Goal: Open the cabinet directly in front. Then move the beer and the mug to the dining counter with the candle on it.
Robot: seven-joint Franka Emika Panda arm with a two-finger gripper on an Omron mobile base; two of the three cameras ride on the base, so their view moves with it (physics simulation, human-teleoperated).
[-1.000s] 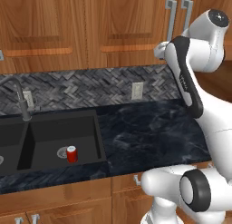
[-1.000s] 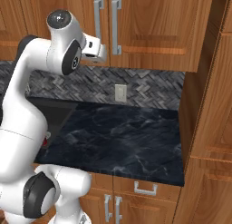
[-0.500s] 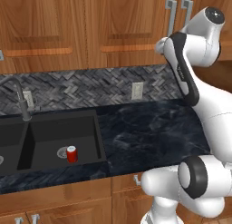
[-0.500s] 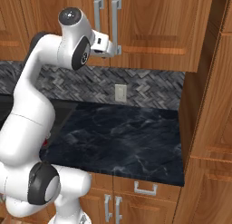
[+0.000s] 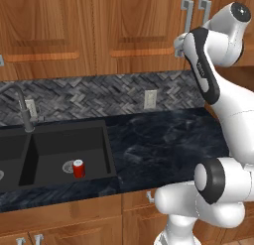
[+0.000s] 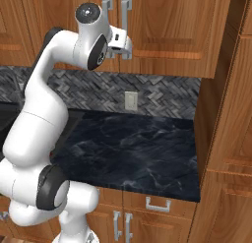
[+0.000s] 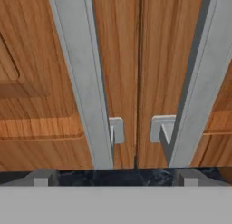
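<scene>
Hand view: we note the jaws spread wide and holding nothing, squared on the seam of the shut cabinet (image 7: 136,73) between its two bar handles (image 7: 79,78), presumably lining up a grasp; beer and mug likely lie behind the doors.

A black marbled desk (image 5: 168,145) runs below a grey herringbone tile backsplash (image 5: 99,92), which carries a white wall outlet (image 5: 149,98) above the stone and a second outlet (image 5: 31,108) to the left of it, beside the dark faucet (image 5: 22,107). Left of the bare stone, a black double sink (image 5: 49,150) is let into the desk, with a short red can (image 5: 78,168) standing near the drain of the basin nearest the stone. Below the desk sit brown wooden drawer fronts with small silver handles (image 6: 158,203), and to the right of the desk a tall wooden unit (image 6: 226,114) rises past it.
</scene>
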